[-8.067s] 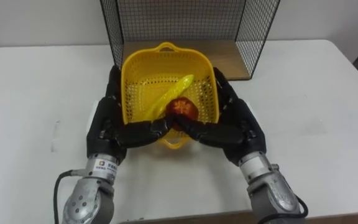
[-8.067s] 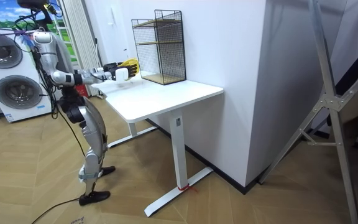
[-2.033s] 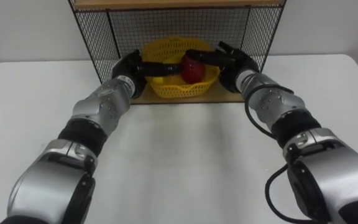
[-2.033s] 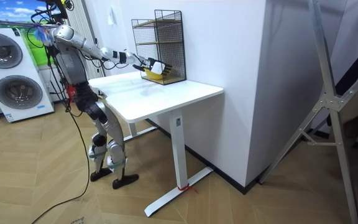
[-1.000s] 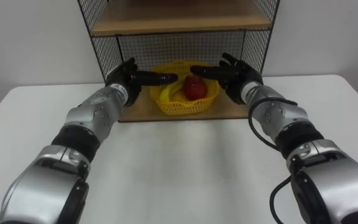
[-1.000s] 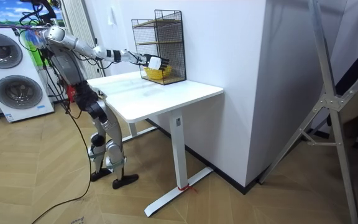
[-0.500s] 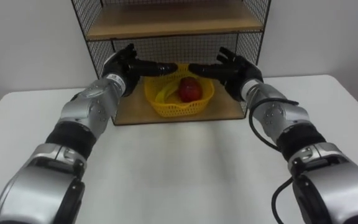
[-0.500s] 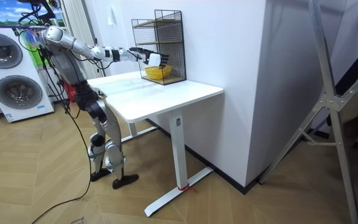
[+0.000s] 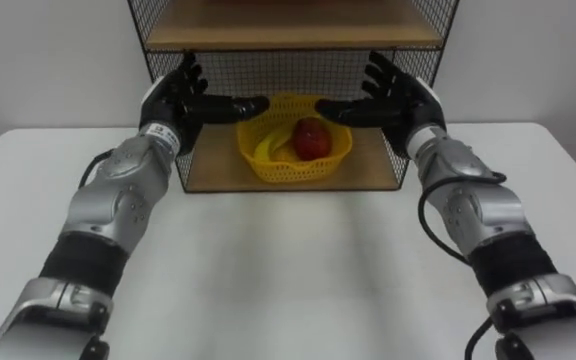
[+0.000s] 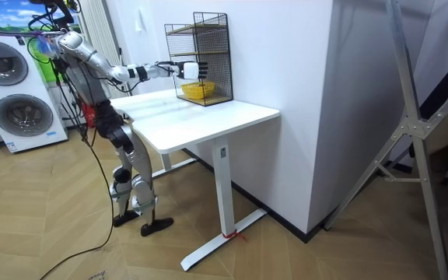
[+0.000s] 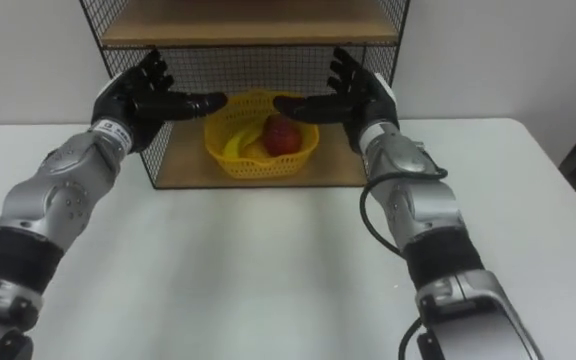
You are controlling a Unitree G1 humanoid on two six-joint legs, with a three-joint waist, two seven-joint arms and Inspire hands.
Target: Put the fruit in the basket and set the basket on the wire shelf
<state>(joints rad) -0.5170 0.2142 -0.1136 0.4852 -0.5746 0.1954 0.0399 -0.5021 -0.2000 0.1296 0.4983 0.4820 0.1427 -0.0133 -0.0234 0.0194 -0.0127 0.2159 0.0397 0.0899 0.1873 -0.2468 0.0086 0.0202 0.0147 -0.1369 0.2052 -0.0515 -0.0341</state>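
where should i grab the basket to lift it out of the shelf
Probably grip the basket by its rim at both sides, left hand and right hand, reaching in from the open front of the shelf. Mesh closes the sides and back, and the upper board blocks a top approach.

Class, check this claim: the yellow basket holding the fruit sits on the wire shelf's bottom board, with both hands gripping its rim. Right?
No. The left eye view shows the left hand and right hand open, off the basket; the rest holds.
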